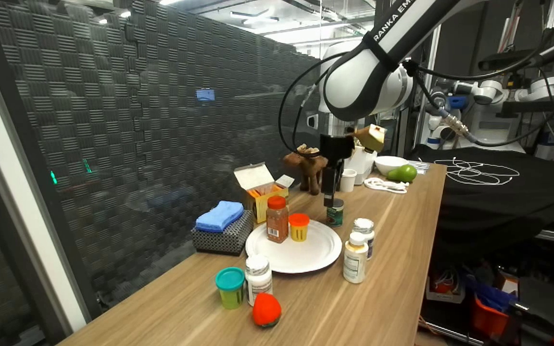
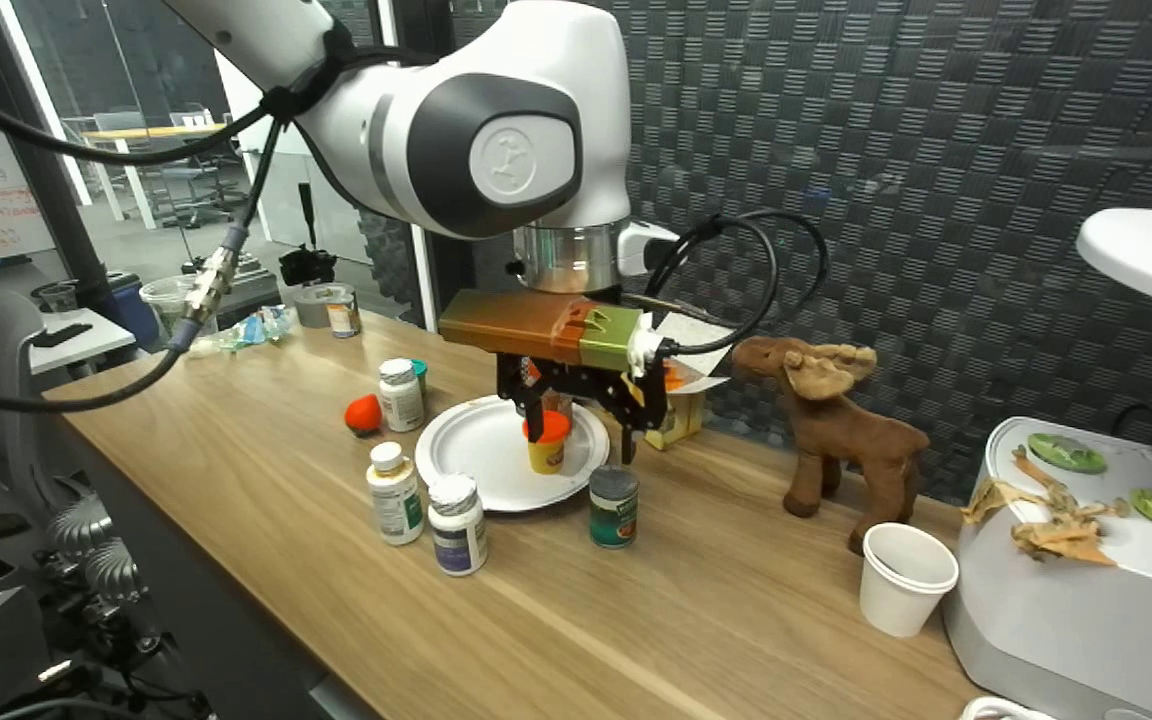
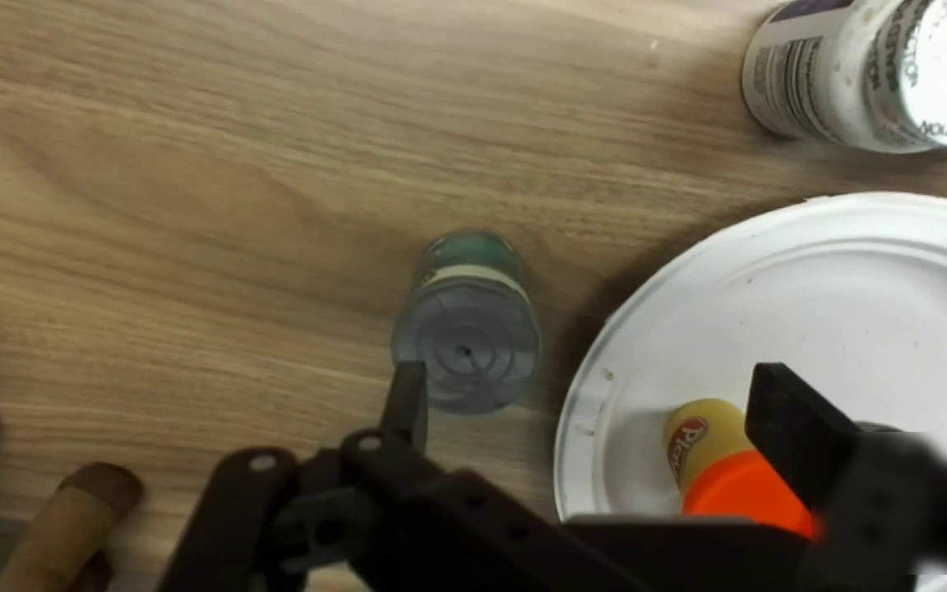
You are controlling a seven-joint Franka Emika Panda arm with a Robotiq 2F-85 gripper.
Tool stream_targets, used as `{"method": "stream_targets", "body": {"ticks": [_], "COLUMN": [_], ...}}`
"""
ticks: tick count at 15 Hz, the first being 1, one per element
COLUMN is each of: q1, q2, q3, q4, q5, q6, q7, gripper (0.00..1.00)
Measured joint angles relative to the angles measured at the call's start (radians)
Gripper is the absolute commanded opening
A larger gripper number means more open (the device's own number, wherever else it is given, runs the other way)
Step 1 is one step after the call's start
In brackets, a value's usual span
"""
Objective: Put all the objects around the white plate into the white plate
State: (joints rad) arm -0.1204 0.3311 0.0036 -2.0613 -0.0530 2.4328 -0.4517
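The white plate (image 1: 313, 257) bears a spice jar (image 1: 277, 223) with a red lid and a yellow Play-Doh tub (image 2: 546, 456) with an orange lid. My gripper (image 3: 588, 370) is open and empty above the plate's edge, one finger over the plate and one beside the green can (image 3: 469, 345) in the wrist view. The can (image 2: 614, 510) stands upright on the table, just off the plate. Two white bottles (image 1: 355, 259) (image 1: 366, 229) stand at one side. A third white bottle (image 1: 258, 282), a green tub (image 1: 231, 290) with teal lid and a red strawberry-like object (image 1: 266, 310) stand close together.
An open yellow box (image 1: 262, 199) and a patterned box (image 1: 224, 235) with a blue cloth (image 1: 220, 216) stand beside the plate near the wall. A brown moose toy (image 2: 841, 435), white cups (image 2: 906, 580) and a white appliance (image 2: 1066, 600) stand farther along the table.
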Motion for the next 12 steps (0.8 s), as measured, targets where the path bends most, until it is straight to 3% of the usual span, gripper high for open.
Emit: {"method": "stream_targets", "body": {"ticks": [12], "q1": [0.0], "q2": [0.03], "q3": [-0.02], "q4": [-0.004], "q5": [-0.051], "q6": [-0.001], "q7": [0.058], "gripper": [1.0]}}
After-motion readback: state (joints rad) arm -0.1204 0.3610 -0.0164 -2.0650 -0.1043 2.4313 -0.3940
